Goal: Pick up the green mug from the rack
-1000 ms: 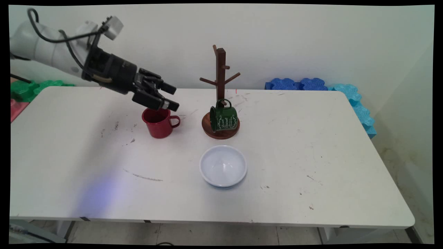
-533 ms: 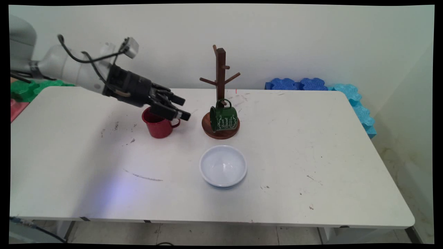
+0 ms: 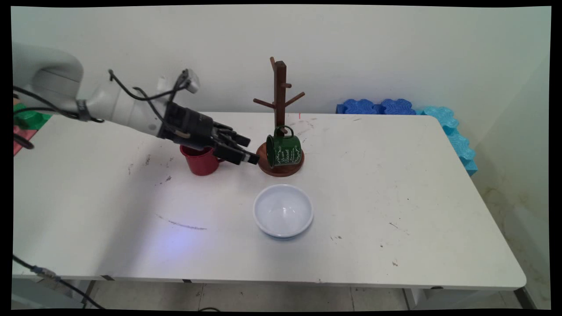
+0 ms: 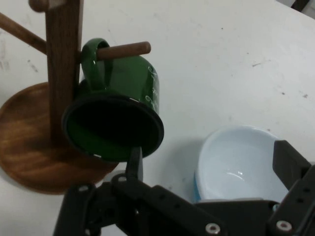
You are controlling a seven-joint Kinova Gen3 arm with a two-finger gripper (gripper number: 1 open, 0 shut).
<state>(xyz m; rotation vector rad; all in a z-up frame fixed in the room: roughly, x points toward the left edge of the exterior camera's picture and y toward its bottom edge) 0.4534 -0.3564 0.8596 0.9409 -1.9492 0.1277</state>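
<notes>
From above the near side of the white table [image 3: 395, 184], the arm reaches in low from the left, stretched nearly level and tipped slightly down, its black gripper [image 3: 249, 150] pointing right with its two fingers spread apart and nothing between them. The fingertips sit just beside the round wooden base of the mug tree [image 3: 279, 92], close to the green mug [image 3: 284, 150] that hangs by its handle from a low peg, its mouth turned toward the arm. The wrist passes over the red mug [image 3: 200, 161], which stands upright on the table and is partly hidden by it. A white bowl [image 3: 283, 210] sits nearer the front edge, apart from the rest. Looking along the hand, the green mug [image 4: 118, 115] hangs tilted from its peg, dark opening facing the camera, right above the left finger [image 4: 135, 164], while the right finger [image 4: 291, 164] stands over the white bowl [image 4: 241, 164]; the jaws gape wide and empty.
</notes>
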